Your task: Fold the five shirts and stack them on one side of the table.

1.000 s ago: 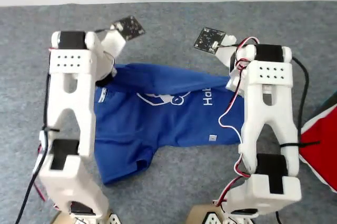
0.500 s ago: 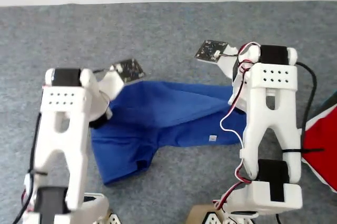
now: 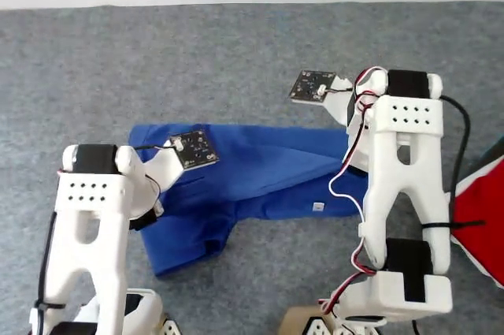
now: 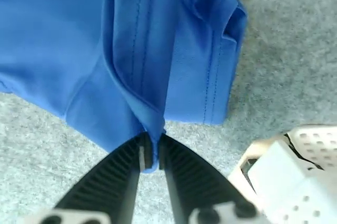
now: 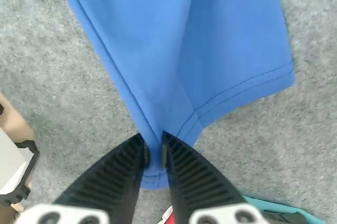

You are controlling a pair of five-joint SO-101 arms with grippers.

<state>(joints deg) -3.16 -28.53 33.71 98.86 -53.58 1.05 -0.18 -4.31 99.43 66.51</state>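
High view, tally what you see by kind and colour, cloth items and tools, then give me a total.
Blue shirt: 1
Red cloth, cut off at the high view's edge: 1
Tools: 2, the left tool and the right tool, each shut on the blue shirt
Total: 4
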